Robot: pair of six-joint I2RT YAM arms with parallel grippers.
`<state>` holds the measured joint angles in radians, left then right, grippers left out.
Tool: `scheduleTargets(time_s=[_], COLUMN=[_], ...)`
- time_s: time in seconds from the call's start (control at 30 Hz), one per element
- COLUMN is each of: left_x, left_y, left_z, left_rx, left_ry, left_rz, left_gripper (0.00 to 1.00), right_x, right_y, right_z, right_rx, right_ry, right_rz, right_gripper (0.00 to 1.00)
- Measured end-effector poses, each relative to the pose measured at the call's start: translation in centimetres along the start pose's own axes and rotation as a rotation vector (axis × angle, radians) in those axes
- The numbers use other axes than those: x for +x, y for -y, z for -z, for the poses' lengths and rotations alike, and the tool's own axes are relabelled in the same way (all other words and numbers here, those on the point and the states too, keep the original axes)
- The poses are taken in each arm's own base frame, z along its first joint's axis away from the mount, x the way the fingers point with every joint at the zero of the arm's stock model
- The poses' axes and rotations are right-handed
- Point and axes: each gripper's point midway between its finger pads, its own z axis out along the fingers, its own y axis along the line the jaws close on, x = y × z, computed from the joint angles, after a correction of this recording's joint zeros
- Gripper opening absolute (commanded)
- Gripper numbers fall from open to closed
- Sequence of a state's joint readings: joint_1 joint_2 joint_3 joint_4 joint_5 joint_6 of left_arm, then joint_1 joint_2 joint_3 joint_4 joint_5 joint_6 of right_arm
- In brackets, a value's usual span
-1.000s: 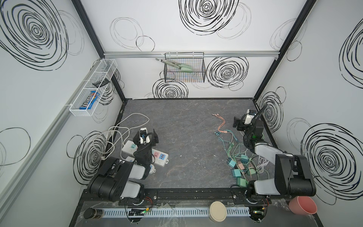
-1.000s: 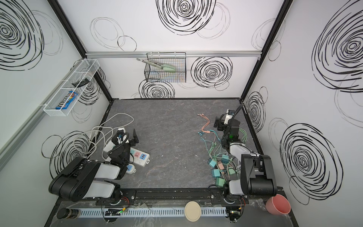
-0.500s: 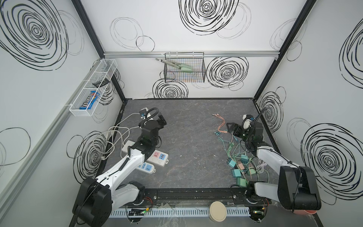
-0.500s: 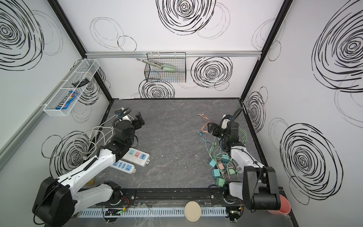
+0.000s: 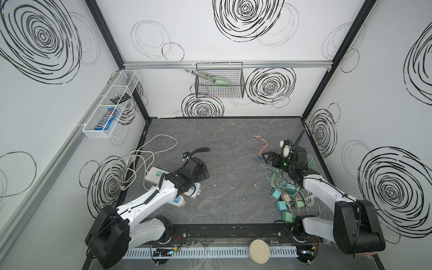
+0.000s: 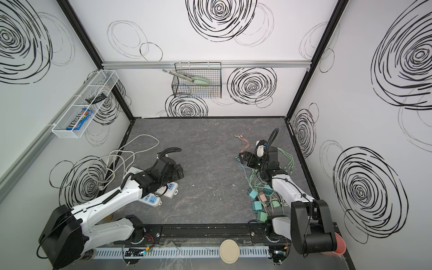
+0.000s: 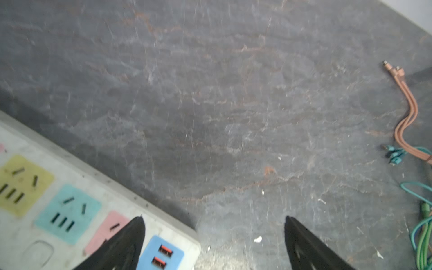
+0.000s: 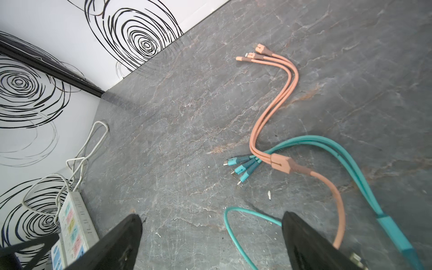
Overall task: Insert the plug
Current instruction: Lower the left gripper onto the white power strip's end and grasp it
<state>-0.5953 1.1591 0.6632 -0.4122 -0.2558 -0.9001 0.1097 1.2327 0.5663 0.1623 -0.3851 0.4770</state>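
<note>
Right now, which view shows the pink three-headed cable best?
Right wrist view: the pink cable lies close and sharp, with its three connectors, splitter and trunk all distinct. The left wrist view shows the cable blurred, at the frame's edge. In both top views it is only a small thin squiggle.

Slightly blurred close view looking down on a dark grey, stone-patterned bench (image 7: 210, 105). The left gripper (image 7: 214, 222) is holding its two black fingers (image 7: 131, 240) wide apart, with nothing between them. One finger is overlapping a white power strip (image 7: 98, 189), which is lying flat and showing a yellow socket panel (image 7: 23, 184), a teal socket panel (image 7: 67, 214), a pink socket panel (image 7: 109, 229) and a blue USB panel (image 7: 163, 254) with two red ports. Well apart across the bare bench, a salmon cable (image 7: 406, 109) is lying near teal connectors (image 7: 395, 155) and green cables (image 7: 423, 233).
</note>
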Motion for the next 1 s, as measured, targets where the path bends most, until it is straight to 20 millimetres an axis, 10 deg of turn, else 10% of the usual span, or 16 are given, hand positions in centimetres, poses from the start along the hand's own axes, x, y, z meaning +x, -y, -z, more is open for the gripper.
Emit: scheduleTargets(time_s=[0.33,1.0], left_x=[5.6,5.0], left_y=[-1.3,-2.5], left_z=[-1.6,-0.6], left_rx=[-0.216,-0.238], left_ry=[-0.246,-0.220], left_rz=[0.068,0.236], left_gripper=[0.96,0.96], right_x=[-0.2,1.5], right_y=[-1.3,-0.9], right_z=[-0.5,-0.9], right_rx=[0.002,0.050], right_ry=[-0.010,-0.065], right_rz=[0.049,0.092], right_gripper=[0.97,0.97])
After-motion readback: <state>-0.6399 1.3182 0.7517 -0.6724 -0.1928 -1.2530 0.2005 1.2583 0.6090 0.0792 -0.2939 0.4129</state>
